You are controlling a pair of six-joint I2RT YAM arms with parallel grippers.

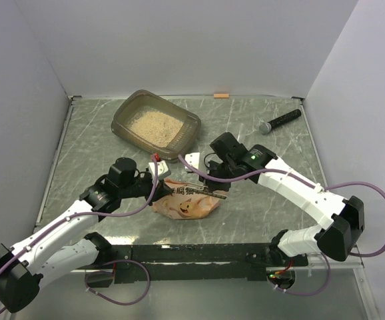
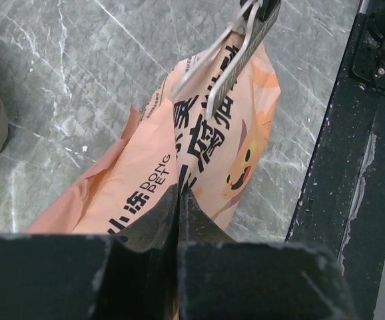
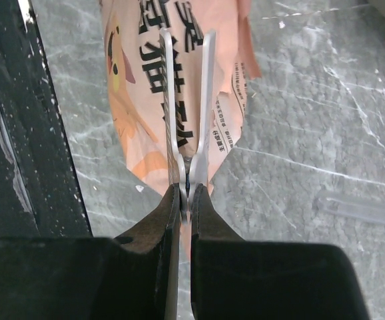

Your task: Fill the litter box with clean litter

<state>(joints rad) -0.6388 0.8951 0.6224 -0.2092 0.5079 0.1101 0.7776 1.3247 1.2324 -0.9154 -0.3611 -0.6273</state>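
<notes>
so the orange-pink pouch (image 1: 186, 203) is held upright pretty much dead centre of the overhead view, long axis roughly left-to-right across the frame, cartoon face toward the front. In the left wrist view it runs from bottom left toward the upper right. The left gripper (image 2: 179, 193) is pinched tight on the left end of the pouch's top edge, jaws basically closed on the plastic. The right gripper (image 3: 186, 190) is clamped on a thin metal tool (image 3: 206, 100), two flat blades reaching up the frame over the pouch. The litter box (image 1: 118, 123) sits upper left of centre, well apart from the pouch, long side slanting down to the right, beige litter (image 1: 154, 123) in it. A black stick (image 1: 279, 121) lies upper right on the table (image 1: 86, 153)
</notes>
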